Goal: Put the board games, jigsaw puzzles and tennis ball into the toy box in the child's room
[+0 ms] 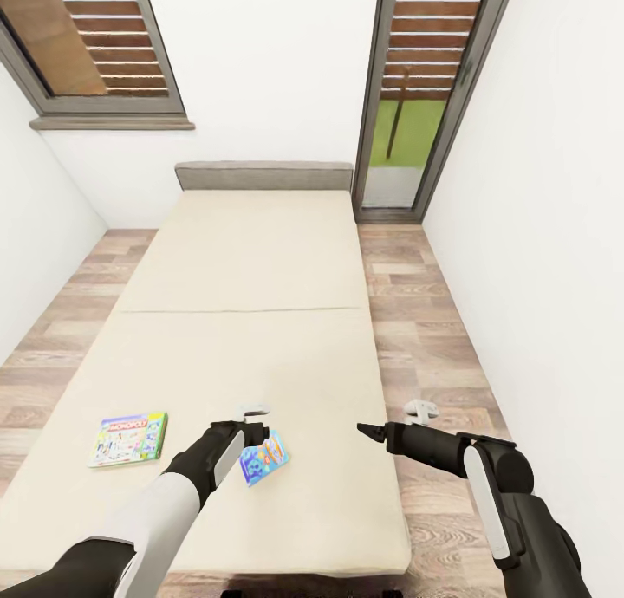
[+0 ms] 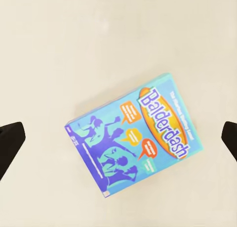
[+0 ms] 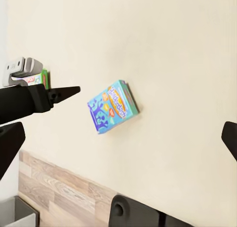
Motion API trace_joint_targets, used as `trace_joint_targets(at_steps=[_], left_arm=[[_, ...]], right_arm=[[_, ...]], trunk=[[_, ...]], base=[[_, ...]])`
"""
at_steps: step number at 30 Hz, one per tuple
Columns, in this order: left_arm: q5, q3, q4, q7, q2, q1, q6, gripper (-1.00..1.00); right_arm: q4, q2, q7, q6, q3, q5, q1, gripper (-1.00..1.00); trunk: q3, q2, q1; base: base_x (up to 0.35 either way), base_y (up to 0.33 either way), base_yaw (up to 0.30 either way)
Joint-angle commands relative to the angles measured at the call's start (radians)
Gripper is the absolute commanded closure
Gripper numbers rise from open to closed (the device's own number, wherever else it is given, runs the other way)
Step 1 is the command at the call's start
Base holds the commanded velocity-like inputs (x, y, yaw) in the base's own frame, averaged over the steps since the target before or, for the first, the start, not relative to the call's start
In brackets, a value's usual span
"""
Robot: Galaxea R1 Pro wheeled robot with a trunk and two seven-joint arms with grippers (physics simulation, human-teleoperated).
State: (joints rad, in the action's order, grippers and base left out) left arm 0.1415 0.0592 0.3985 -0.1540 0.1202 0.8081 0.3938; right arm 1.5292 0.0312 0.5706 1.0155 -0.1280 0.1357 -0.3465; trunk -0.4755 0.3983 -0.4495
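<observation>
A: What sits nearest in the head view?

B: The left gripper [image 1: 256,426], at about 7 o'clock, hangs over the blue board game [image 1: 263,457] lying flat on the bed [image 1: 260,260]. In the left wrist view the fingers [image 2: 11,143] stand spread wide on either side of that box [image 2: 133,134], touching nothing.

A: And the right gripper [image 1: 368,431]?

B: At 5 o'clock, over the bed's edge, released, holding nothing.

A: Farther out?

B: The Monopoly board game [image 1: 129,438] lies flat at 8 o'clock, well apart from the blue one. The headboard [image 1: 264,176] is at 12 o'clock
</observation>
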Motion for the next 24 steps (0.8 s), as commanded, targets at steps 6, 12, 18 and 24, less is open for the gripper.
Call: trace_joint_targets(at_steps=[6, 12, 18, 24], left_arm=[[0.010, 0.006, 0.002, -0.008, 0.000, 0.000, 0.005, -1.00], [0.010, 0.005, 0.008, -0.008, 0.000, 0.000, 0.005, -1.00], [0.012, 0.001, 0.023, -0.009, -0.001, 0.001, 0.006, -1.00], [0.014, 0.000, 0.045, -0.010, 0.015, 0.040, 0.038, -1.00]], right_arm=[[0.001, 0.001, 0.000, 0.008, -0.002, 0.005, -0.001, -1.00], [0.002, 0.002, 0.000, 0.007, -0.001, 0.007, -0.001, -1.00], [0.000, 0.005, -0.005, 0.003, 0.006, 0.003, -0.002, -1.00], [0.000, 0.007, -0.005, 0.002, 0.009, 0.004, -0.003, -1.00]], trunk=[[-0.011, 0.002, 0.000], [-0.021, 0.002, 0.000], [-0.031, 0.002, 0.000], [-0.041, 0.002, 0.000]], base=[[0.000, 0.000, 0.000], [0.000, 0.000, 0.000], [0.000, 0.000, 0.000], [0.000, 0.000, 0.000]])
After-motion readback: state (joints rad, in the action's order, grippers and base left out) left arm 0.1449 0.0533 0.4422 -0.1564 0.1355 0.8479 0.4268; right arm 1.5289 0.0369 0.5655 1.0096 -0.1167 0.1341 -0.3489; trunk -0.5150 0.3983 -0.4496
